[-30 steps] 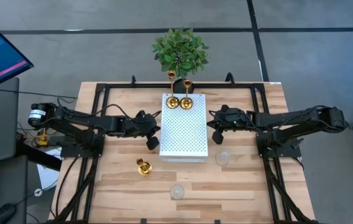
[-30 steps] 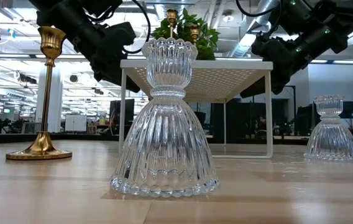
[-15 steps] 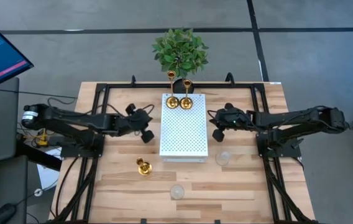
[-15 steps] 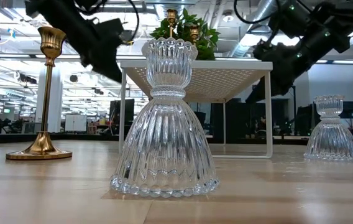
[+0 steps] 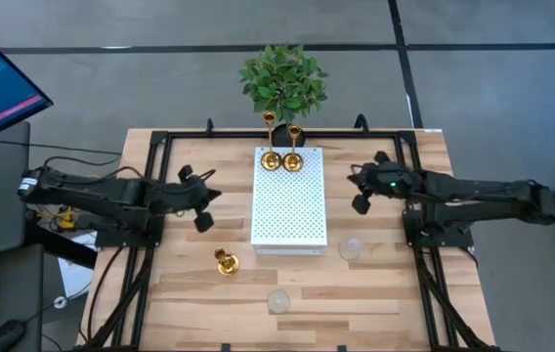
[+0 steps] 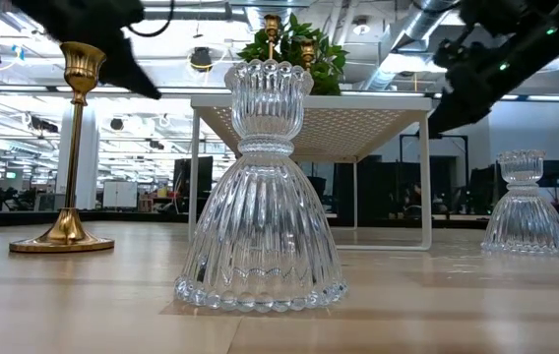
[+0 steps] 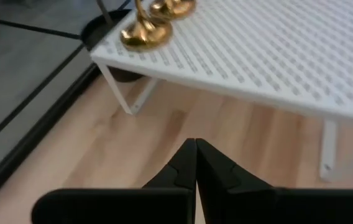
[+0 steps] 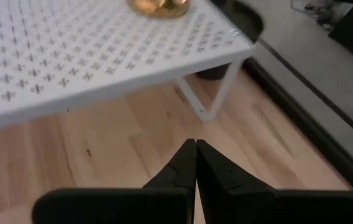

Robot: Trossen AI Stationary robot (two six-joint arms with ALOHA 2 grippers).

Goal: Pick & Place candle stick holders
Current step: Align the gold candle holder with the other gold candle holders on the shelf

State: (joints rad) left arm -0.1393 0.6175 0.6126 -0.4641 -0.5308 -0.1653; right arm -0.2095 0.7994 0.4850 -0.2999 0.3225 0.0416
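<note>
Fingers of the left gripper (image 5: 202, 208) and right gripper (image 5: 360, 192) are pressed together, empty, flanking the white rack (image 5: 289, 200). Two gold holders (image 5: 281, 159) stand on it; one gold holder (image 5: 225, 262) and two glass holders (image 5: 351, 248) wait on the table (image 5: 375, 303), likely next.

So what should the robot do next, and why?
Probably the left tool should open and reach toward the gold holder standing alone on the wooden table. Two gold holders already stand on the white rack, while this one and two glass holders do not. Both tools are shut and empty, the right tool beside the rack, and the left is nearest it.
</note>
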